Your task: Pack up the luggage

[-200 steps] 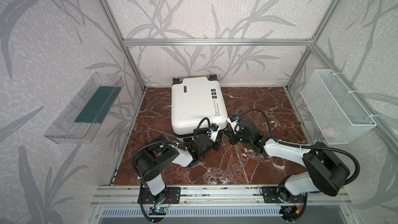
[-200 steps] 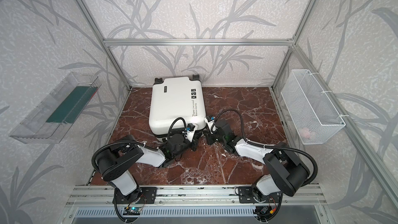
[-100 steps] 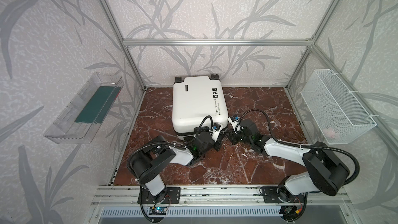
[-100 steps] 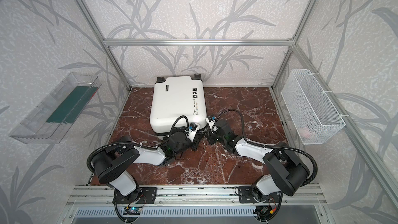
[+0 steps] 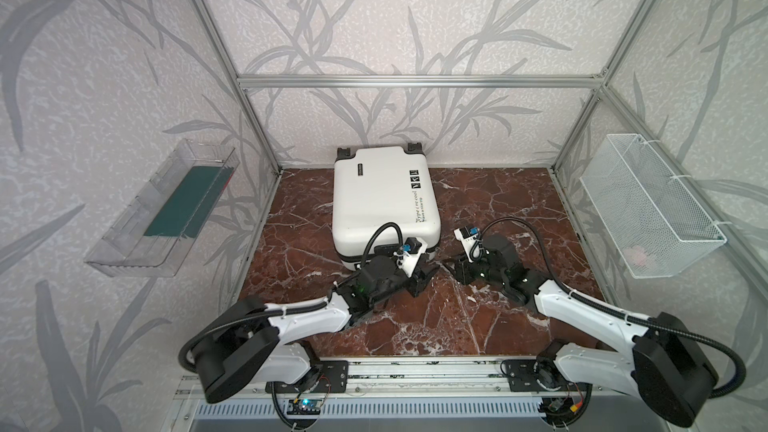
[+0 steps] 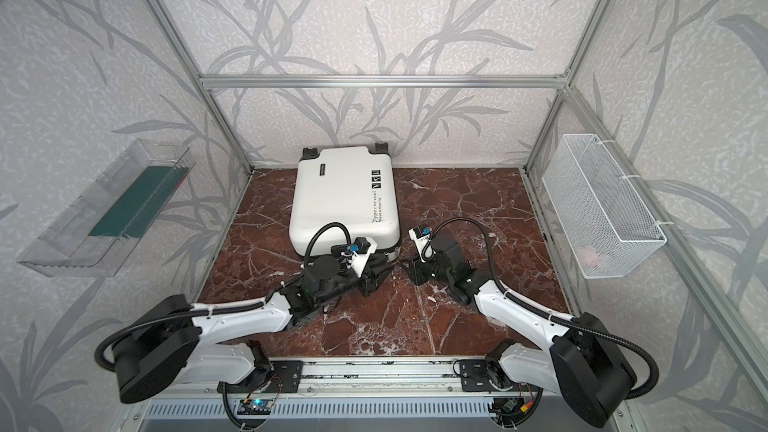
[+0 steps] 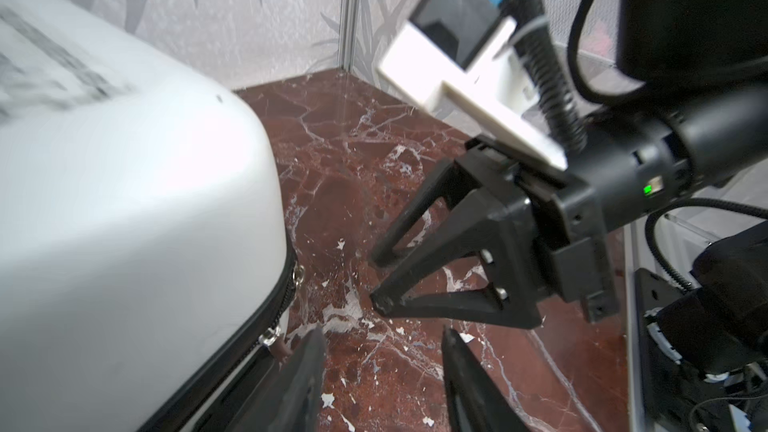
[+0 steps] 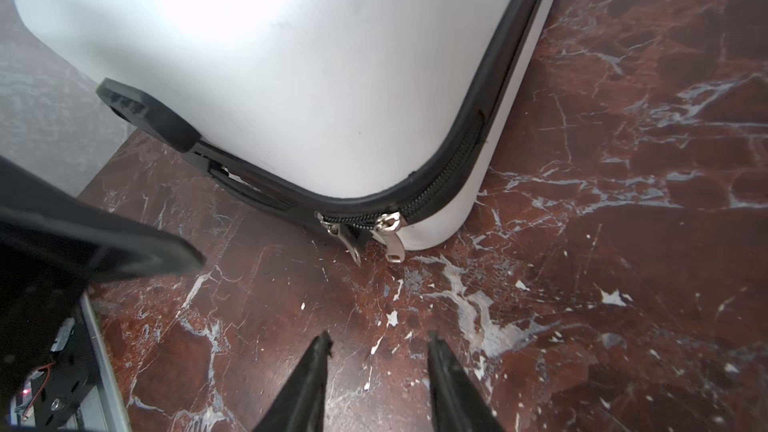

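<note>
My left gripper (image 7: 382, 353) and right gripper (image 8: 376, 351) both open, empty -- near the shut suitcase (image 5: 384, 197) by its zipper pulls (image 8: 388, 238).

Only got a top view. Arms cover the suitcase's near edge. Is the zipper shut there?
Observer: Looks shut. The right wrist view shows two zipper pulls side by side at the luggage corner, teeth closed.
Operator: Right jaws on a pull?
Observer: No. The right gripper has its jaws apart and empty, short of the pulls.
Operator: Left?
Observer: The left gripper too: jaws apart, nothing between them, beside that corner.
</note>
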Tool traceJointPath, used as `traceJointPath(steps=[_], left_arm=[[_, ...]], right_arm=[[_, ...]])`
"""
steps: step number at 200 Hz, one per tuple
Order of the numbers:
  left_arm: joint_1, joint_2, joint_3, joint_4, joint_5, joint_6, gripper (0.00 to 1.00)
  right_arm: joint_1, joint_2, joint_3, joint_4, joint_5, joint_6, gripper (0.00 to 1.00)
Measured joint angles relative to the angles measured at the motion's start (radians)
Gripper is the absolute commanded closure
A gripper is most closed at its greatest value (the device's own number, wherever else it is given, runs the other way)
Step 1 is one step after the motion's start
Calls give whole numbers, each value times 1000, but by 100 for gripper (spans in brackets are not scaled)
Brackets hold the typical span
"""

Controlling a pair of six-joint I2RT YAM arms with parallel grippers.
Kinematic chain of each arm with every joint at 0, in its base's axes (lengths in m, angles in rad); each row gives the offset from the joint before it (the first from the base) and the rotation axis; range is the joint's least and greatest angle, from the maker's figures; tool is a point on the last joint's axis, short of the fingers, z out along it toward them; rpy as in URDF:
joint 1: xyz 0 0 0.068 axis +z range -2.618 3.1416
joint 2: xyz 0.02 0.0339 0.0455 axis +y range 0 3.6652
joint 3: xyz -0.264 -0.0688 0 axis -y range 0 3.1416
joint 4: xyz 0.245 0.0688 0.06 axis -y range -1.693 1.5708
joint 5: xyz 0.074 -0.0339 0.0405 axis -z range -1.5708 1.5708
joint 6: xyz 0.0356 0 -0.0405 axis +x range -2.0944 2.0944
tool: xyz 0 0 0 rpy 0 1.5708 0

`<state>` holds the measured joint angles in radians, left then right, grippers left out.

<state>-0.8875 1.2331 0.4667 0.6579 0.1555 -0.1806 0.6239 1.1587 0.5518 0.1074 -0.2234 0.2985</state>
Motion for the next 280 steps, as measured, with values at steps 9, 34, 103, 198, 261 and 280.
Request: traceJointPath(steps=[9,34,103,198,261,280], left_arm=[[0,-69,2,-43,-13,-3,46],[7,-190,81,-238,-76,-18,44],[251,-133,431,-687,-190,-60,41],[381,77,600,-908,-204,-13,41],[383,100,600,-875,-206,4,41],[383,101,600,-869,-204,5,41]], right_arm=[[12,-18,-1,-13,15,9,58],[86,-35,-1,-26,76,38,57],[243,89,9,34,253,98,58],[246,269,69,242,334,68,65],[246,326,74,291,360,71,76],[246,333,73,308,374,76,80]])
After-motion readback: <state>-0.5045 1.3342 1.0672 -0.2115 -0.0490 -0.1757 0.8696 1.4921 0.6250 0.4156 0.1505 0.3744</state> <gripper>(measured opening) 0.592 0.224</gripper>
